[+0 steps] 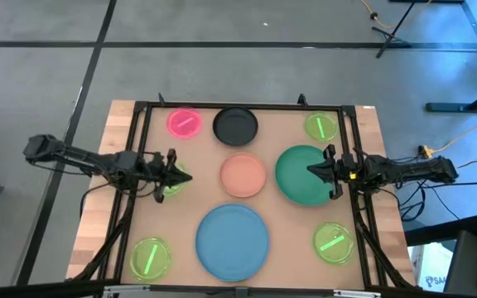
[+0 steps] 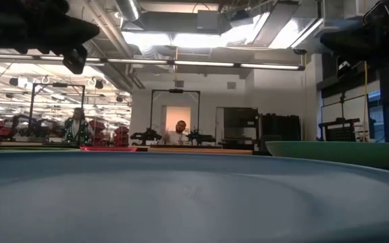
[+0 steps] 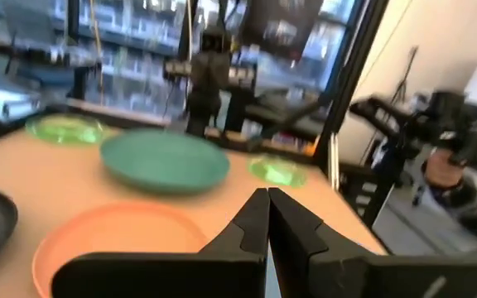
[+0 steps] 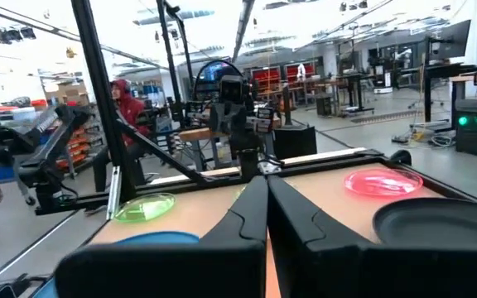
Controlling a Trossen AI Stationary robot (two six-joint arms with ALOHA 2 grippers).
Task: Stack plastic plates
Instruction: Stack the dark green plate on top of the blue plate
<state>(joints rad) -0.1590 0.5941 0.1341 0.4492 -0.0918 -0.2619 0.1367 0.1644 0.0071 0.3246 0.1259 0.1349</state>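
A: On the table (image 1: 122,132), inside the black frame (image 1: 247,107): item one?

B: Blue plate (image 1: 232,242), large, near edge, centre. Nothing on it. Judged the likely base of a stack, being one of the two widest.

A: Item two?

B: Green plate (image 1: 298,175), large, right of centre. The right gripper (image 1: 315,170) hangs over its right side, fingers pressed together, holding nothing. From the low view the plate's rim sits raised at the right, but whether it is tilted or flat I cannot tell.

A: The middle?

B: Salmon plate (image 1: 243,175), medium, between the two arms, apart from both large plates. Behind it, at the far edge, a black plate (image 1: 235,126) and a pink plate (image 1: 184,123), side by side and close, not overlapping.

A: The neon ones?

B: Four seen, all small. Far right (image 1: 320,127); near right (image 1: 333,242); near left (image 1: 150,257); and one partly under the left gripper (image 1: 180,171), left of the salmon plate.

A: State of that left gripper?

B: Clenched, empty, tips pointing toward the salmon plate. It sits above the hidden neon plate; not touching it.

A: Stack progress?

B: None visible. Every plate lies alone on the board. By my reading the arms are moving at their own sides, each over the nearest plate, before any first pick.
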